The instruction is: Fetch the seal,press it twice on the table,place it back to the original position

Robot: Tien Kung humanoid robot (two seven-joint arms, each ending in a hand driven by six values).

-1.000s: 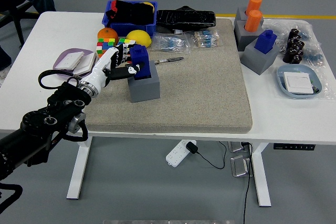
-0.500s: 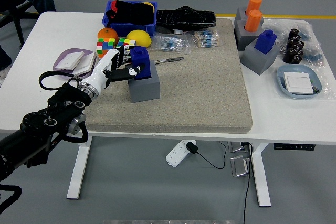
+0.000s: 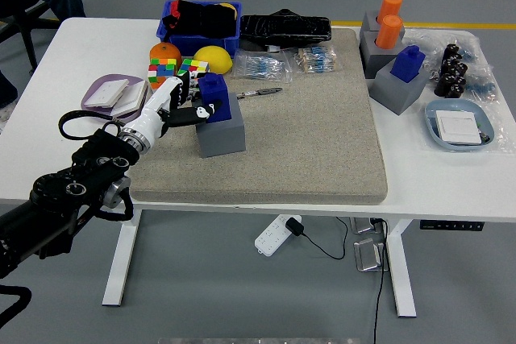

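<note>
A blue seal (image 3: 215, 90) stands upright in a grey block holder (image 3: 222, 130) on the left part of the beige mat (image 3: 306, 134). My left hand (image 3: 184, 102) comes in from the lower left and sits right against the seal's left side, its white and black fingers (image 3: 173, 90) spread around the blue handle and the thumb reaching to its front. I cannot tell whether the fingers press on it. The seal is seated in the holder. My right arm is out of sight.
Behind the hand lie a Rubik's cube (image 3: 166, 70), an orange (image 3: 164, 52), a lemon (image 3: 214, 58) and a blue bin (image 3: 200, 26). A purple plate (image 3: 109, 93) is at the left. A pen (image 3: 260, 93) lies on the mat. More seals in grey holders (image 3: 397, 86) stand at the right.
My left hand has crept a little, closer in against the blue seal. The seal has shifted slightly; its holder has not moved.
</note>
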